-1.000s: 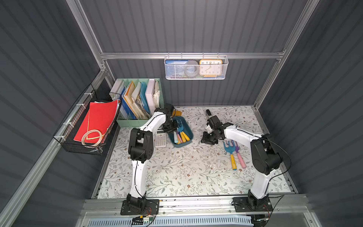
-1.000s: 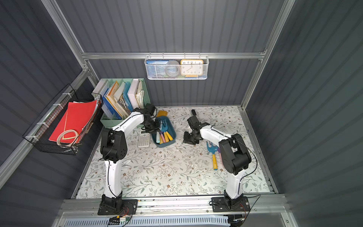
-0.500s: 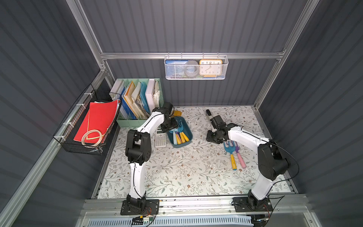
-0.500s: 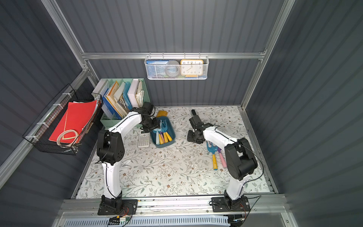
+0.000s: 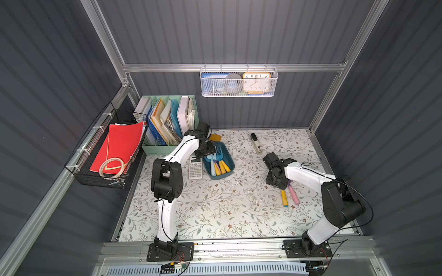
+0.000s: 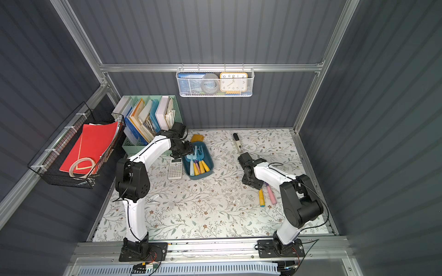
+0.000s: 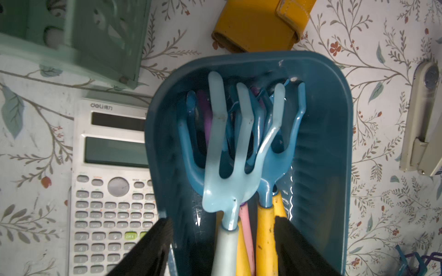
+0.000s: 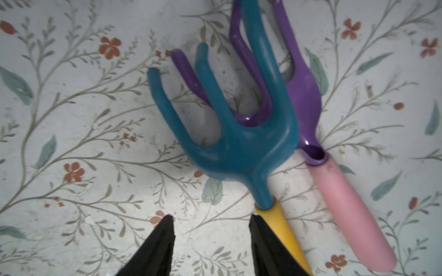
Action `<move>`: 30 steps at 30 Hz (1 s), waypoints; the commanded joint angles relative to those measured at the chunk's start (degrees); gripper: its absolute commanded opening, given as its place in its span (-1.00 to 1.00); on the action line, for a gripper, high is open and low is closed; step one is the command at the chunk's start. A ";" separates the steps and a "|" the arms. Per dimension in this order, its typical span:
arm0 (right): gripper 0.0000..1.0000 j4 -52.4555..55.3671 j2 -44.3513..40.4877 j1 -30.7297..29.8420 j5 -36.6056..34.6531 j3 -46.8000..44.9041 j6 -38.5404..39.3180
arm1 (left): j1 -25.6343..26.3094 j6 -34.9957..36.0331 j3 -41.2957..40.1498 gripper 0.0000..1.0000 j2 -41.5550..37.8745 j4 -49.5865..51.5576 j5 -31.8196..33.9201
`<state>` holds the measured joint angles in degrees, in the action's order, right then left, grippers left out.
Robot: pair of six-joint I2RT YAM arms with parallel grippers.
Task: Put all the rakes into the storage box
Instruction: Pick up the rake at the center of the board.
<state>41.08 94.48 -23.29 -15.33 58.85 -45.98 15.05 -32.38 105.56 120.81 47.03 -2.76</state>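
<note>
Teal rake is lying on the floral mat, right of centre in both top views, not yet boxed.
Right gripper is hovering over it, jaws parted and empty, one finger just beside its handle, probably lining up a pick. A purple rake is touching alongside. Farther back, mid-frame, the left gripper is standing released over the storage box, with a pale-blue rake lying inside. Versus a second ago, both jaws are widening and the right arm is shifting onto the rakes.

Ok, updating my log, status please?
Left gripper open over storage box, rakes inside. Right gripper open by teal rake on table. Purple rake lies against it.
</note>
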 commanded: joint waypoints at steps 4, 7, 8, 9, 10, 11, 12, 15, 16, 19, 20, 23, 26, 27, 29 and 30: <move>0.46 3.52 -4.62 0.01 -4.07 -1.84 -2.70 | -0.19 1.35 -0.77 0.48 -1.24 -0.62 -1.28; 0.49 2.74 -4.93 0.83 -1.57 -4.06 -3.89 | -0.19 1.44 -0.49 0.49 -0.84 -0.49 -2.29; 0.48 2.52 -4.62 1.20 -0.27 -4.74 -4.40 | -0.19 1.44 -0.38 0.49 -0.67 -0.45 -2.29; 0.47 1.79 -4.34 1.40 1.52 -5.61 -4.35 | -0.20 1.55 -0.22 0.49 -0.58 -0.44 -2.55; 0.45 0.96 -4.02 1.50 3.08 -6.41 -4.15 | -0.20 1.53 -0.15 0.49 -0.49 -0.37 -2.68; 0.44 0.28 -3.51 1.58 4.77 -7.16 -4.17 | -0.19 1.62 -0.09 0.49 -0.41 -0.36 -2.81; 0.41 -0.22 -2.75 1.62 6.63 -7.77 -4.20 | -0.19 1.61 -0.04 0.49 -0.32 -0.45 -2.86; 0.30 -2.21 -0.76 1.61 12.20 -10.22 -4.50 | -0.19 1.58 -0.13 0.50 -0.05 -0.55 -2.99; 0.25 -2.86 -0.34 1.50 13.30 -10.74 -4.44 | -0.22 1.53 -0.17 0.50 0.03 -0.61 -3.18; 0.04 -3.37 0.61 1.34 14.70 -10.40 -1.84 | -0.19 1.31 -0.26 0.50 0.21 -0.90 -3.71; -0.11 -3.98 0.67 1.38 15.41 -10.27 -1.06 | -0.19 1.29 -0.31 0.50 0.15 -1.07 -3.95; -0.68 -5.21 1.02 0.69 16.81 -9.19 0.61 | -0.20 1.15 -0.59 0.51 0.05 -1.39 -4.18; -0.91 -5.51 2.09 -0.23 17.20 -6.37 2.46 | -0.19 1.13 -0.61 0.51 -0.25 -1.56 -4.22; -0.94 -5.85 2.59 -0.50 17.81 -5.02 3.28 | -0.19 1.39 -0.62 0.52 -0.47 -1.67 -4.55; -0.96 -7.07 3.07 -1.34 19.59 -2.22 5.11 | -0.20 1.83 -0.47 0.61 -0.66 -2.30 -7.27; -0.95 -7.99 3.16 -2.08 20.55 -0.59 6.19 | -0.26 2.30 -0.57 0.62 -0.75 -2.90 -10.25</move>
<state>37.34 95.94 -23.49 0.36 54.87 -43.66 15.05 -31.55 105.51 120.81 45.30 -7.92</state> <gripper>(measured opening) 0.217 0.806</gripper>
